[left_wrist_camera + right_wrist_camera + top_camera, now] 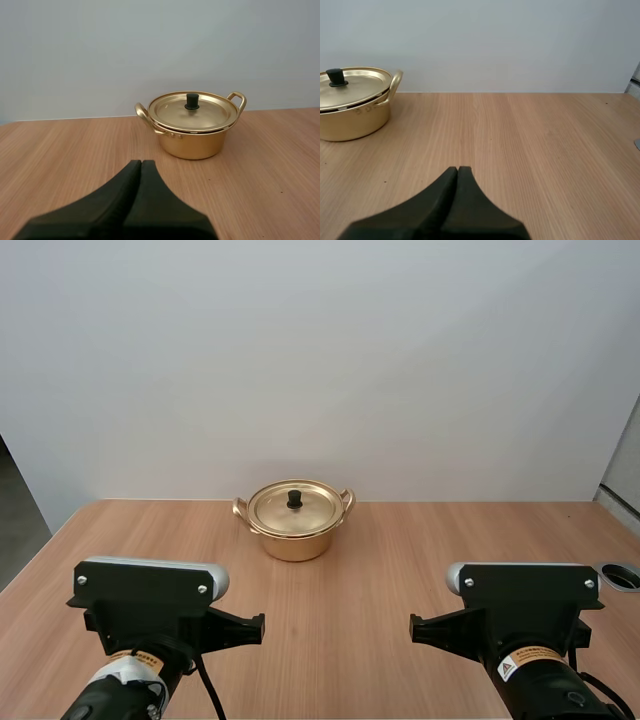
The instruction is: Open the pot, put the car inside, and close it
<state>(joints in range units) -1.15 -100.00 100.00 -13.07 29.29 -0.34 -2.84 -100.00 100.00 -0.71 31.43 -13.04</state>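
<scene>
A golden pot (294, 530) stands at the back middle of the wooden table (360, 570), its golden lid (294, 508) resting on it with a black knob (295, 499) on top. My left gripper (141, 162) is shut on nothing, its fingers lying together as one dark wedge. It is well above the table, well short of the pot (192, 140), which is ahead and slightly to its right. My right gripper (457, 169) is likewise shut and holds nothing, with the pot (352, 117) ahead and off to its left. Both arms (150, 610) (525, 610) sit at the table's near edge.
A grey round fitting (622, 577) is set into the table at the right edge. Bare wood lies between the arms and the pot. A plain pale wall (320, 360) rises behind the table.
</scene>
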